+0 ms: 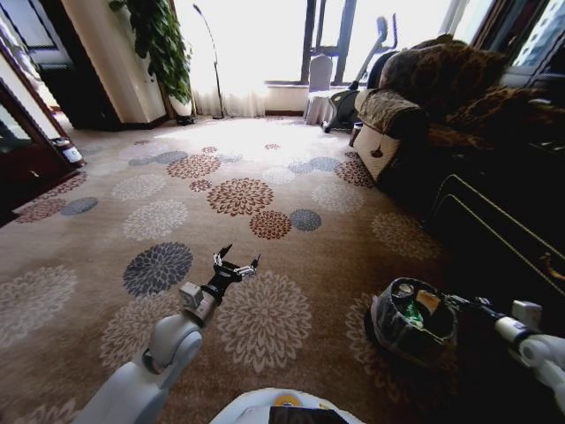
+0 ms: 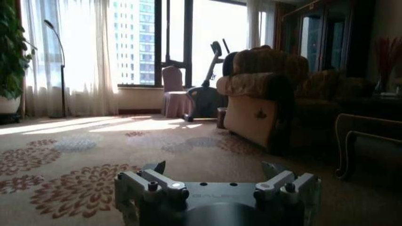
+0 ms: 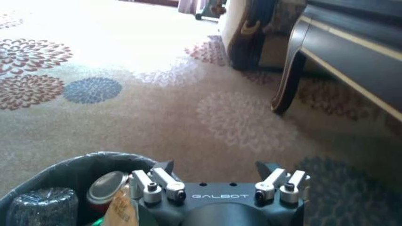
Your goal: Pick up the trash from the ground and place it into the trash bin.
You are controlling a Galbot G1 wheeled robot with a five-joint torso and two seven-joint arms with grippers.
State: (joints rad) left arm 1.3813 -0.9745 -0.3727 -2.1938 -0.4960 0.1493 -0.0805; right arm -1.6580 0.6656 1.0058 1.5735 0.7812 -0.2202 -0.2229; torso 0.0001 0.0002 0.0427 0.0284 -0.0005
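The trash bin (image 1: 385, 329), round with a grey bag liner, stands on the carpet at the lower right. Inside it lie pieces of trash: a green wrapper (image 1: 413, 314), a red can (image 3: 105, 189), a clear bottle (image 3: 43, 207) and a tan paper wrapper (image 3: 120, 210). My right gripper (image 3: 215, 165) hangs open and empty just beside the bin's rim (image 3: 69, 162), and the right arm (image 1: 523, 332) reaches in from the lower right. My left gripper (image 1: 237, 264) is open and empty above the patterned carpet, left of the bin; its fingers (image 2: 157, 168) point down the room.
A brown armchair (image 1: 424, 97) and a dark wooden table (image 1: 503, 230) close off the right side. An exercise bike (image 1: 353, 88) stands by the window, a plant (image 1: 163, 40) at the back left. A small dark cylinder (image 1: 69, 152) sits by the left wall. Open carpet (image 1: 238, 194) lies ahead.
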